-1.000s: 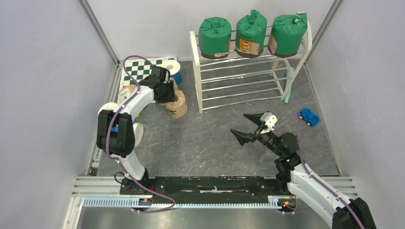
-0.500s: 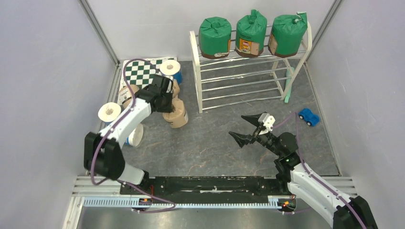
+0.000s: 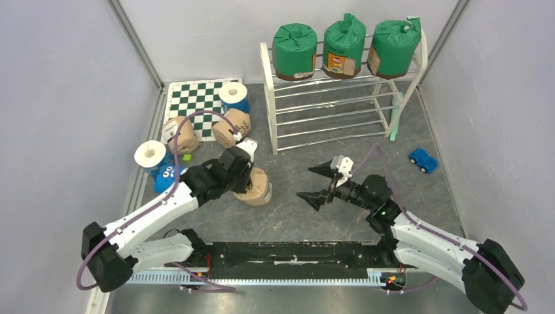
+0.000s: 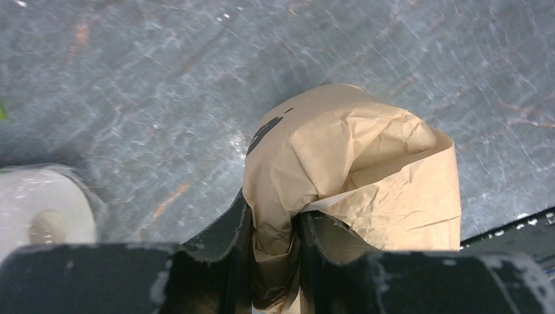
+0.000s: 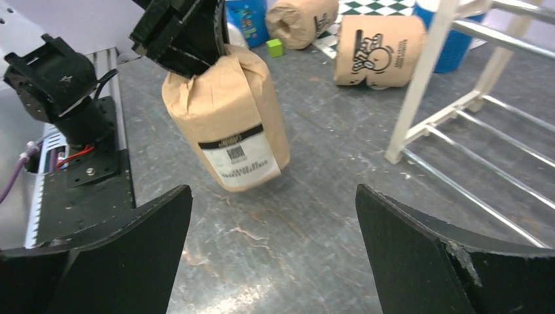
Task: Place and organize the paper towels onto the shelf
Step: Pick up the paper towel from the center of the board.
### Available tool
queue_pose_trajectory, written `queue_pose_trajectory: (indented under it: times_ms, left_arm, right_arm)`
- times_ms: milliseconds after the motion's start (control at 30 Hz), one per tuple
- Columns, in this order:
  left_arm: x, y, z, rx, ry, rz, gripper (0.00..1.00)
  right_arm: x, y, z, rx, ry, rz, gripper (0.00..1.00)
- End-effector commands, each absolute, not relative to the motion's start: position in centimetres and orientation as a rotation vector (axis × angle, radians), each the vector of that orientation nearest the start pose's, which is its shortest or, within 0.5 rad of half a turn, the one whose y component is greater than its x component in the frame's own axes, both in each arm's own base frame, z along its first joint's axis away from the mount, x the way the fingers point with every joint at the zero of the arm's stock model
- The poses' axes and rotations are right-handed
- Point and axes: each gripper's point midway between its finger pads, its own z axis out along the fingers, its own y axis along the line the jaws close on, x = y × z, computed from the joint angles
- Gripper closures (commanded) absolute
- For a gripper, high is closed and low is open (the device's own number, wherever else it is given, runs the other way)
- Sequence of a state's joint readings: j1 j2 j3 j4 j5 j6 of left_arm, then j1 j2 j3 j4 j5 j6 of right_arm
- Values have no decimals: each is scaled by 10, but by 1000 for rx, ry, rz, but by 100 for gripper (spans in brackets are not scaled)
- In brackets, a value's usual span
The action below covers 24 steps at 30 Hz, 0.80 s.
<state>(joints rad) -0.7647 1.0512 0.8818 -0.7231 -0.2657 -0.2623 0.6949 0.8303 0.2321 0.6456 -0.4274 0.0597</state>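
Left wrist view: I see the tan roll [image 4: 366, 176] only partly, its twisted neck buried within the left gripper [image 4: 275, 219]; the frame's edge crops a white roll [image 4: 39, 209]. Right wrist view: label [image 5: 241, 157] print illegible.

top: overhead, far | left wrist: close, downward | right wrist: low, leftward | shared: tan roll [image 3: 260, 190]

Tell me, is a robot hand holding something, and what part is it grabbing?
Yes. The left gripper pinches the tan paper-wrapped cylindrical roll by the bunched wrapper at its top end. The right gripper is open, holding nothing.
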Motion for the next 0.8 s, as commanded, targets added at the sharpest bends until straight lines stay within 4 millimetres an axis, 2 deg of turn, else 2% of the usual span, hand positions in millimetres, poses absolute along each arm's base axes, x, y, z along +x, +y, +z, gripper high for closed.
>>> queue_pose_trajectory:
  times_ms: [0,233,500,767]
  left_arm:
    - [208,-182,144,426,2325,-223,90]
    - [206,-208,144,484,2239,-189,88]
    - [202,-235,137,392,2242,-248,86]
    - [201,-253,132,328,2242,-260,80]
  right_arm:
    - [190,281,208,-804,1363,944,2]
    - [201,311,192,-711,1558,886,2]
    - [218,312,164,-520,1745,836,7]
    - [214,322,142,-490,1810,887,10]
